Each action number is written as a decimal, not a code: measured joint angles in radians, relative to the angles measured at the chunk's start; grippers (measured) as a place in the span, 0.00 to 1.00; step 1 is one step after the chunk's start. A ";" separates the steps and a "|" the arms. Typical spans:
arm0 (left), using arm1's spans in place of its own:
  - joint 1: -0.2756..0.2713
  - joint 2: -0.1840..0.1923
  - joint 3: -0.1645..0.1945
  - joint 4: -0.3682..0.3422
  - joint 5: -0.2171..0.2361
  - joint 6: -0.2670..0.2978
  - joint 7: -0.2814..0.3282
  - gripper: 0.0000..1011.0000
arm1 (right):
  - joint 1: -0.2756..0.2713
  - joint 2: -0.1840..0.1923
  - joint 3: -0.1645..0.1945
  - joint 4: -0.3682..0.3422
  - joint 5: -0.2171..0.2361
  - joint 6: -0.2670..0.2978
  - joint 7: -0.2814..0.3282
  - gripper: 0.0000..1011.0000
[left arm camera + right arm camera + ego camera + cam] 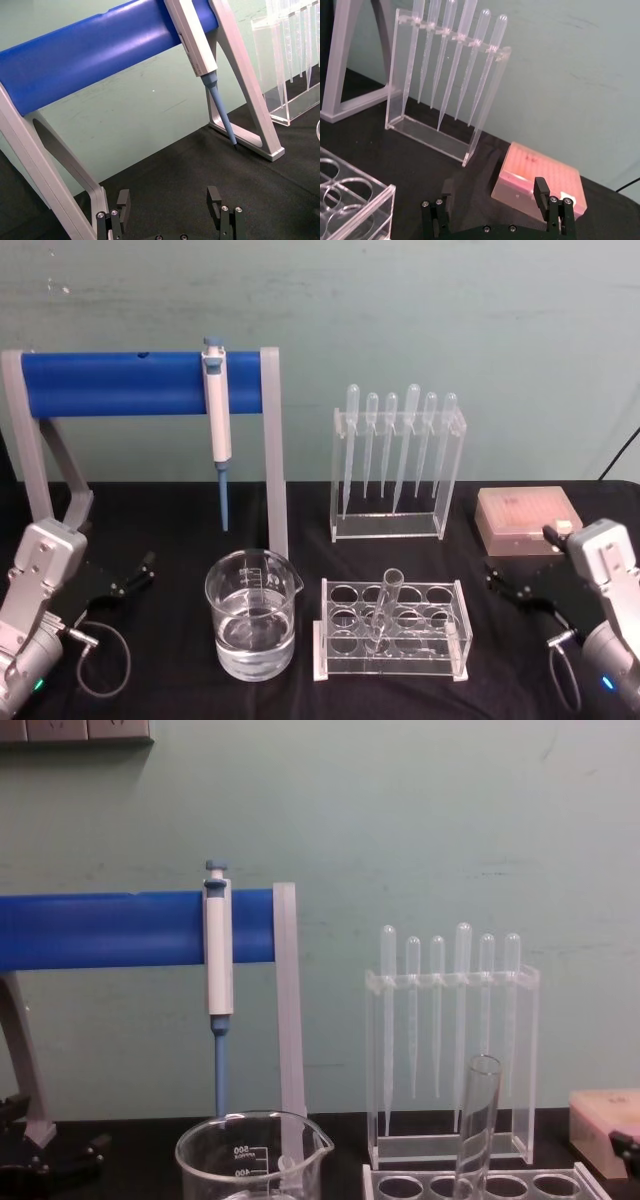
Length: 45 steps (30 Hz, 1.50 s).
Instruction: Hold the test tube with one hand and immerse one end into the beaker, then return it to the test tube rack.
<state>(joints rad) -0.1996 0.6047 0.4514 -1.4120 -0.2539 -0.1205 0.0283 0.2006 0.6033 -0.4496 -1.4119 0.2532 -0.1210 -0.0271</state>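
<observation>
Glass test tube (385, 608) stands slightly tilted, rim up, in a middle hole of the clear rack (462, 638) on the black table (170, 530). The beaker (218, 602), part-filled with water, sits just left of the rack, not touching it. The left gripper (133, 577) lies low at the table's left, fingers spread and empty. The right gripper (497, 578) lies low at the right, fingers likewise parted, near a pink box (525, 520). Behind are pipettes (398, 455) in a stand and a pipettor (217, 410) on a blue bar (120, 382).
</observation>
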 joint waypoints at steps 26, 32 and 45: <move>0.000 0.000 0.000 0.000 0.000 0.000 0.000 0.99 | -0.066 0.179 0.111 -0.136 0.225 -0.173 0.513 0.99; 0.000 0.000 0.000 0.000 0.000 0.000 0.000 0.99 | -0.045 0.203 0.084 -0.112 0.248 -0.209 0.682 0.99; 0.000 0.000 0.000 0.000 0.000 0.000 0.000 0.99 | 0.051 0.133 0.022 -0.059 0.212 -0.192 0.824 0.99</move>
<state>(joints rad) -0.1995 0.6047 0.4514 -1.4120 -0.2539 -0.1205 0.0283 0.2515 0.7367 -0.4274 -1.4706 0.4648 -0.3129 0.7965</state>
